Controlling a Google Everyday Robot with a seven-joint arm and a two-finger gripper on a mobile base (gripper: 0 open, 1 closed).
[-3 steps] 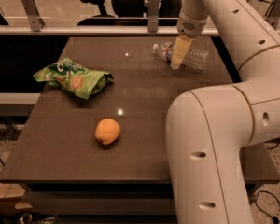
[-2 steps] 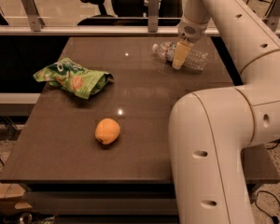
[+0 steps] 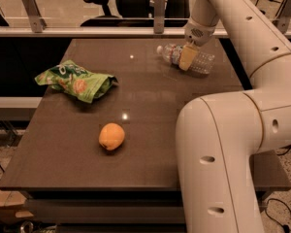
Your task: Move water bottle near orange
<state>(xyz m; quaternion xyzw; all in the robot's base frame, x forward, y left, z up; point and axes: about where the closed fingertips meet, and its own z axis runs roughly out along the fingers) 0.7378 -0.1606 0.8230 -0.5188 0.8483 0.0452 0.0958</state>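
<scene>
The water bottle, clear and ribbed with a pale cap, lies on its side at the far right of the dark table. My gripper reaches down from above and sits over the bottle's middle. The orange rests on the near-left part of the table, well away from the bottle and the gripper. My white arm fills the right foreground.
A crumpled green snack bag lies on the table's left side. A railing with metal posts runs behind the far edge, with office chairs beyond it. The table's right edge is close to the bottle.
My gripper has sunk slightly lower over the bottle. The bottle, orange and bag have stayed where they were.
</scene>
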